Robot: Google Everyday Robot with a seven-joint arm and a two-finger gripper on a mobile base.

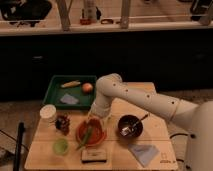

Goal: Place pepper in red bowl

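The red bowl (97,134) sits on the wooden table, front centre-left. The dark green pepper (85,138) lies slanted in the bowl, and its lower end reaches over the front left rim. My gripper (94,124) hangs from the white arm right above the back of the bowl, at the pepper's upper end. I cannot tell whether it still touches the pepper.
A green tray (55,94) at the back left holds a yellowish corn-like piece (71,84), an orange fruit (87,88) and a bluish cloth (69,99). A white cup (48,113), a dark item (63,124), a light green cup (61,146), a flat block (94,155), a dark bowl with a utensil (130,126) and a blue napkin (144,152) surround the bowl.
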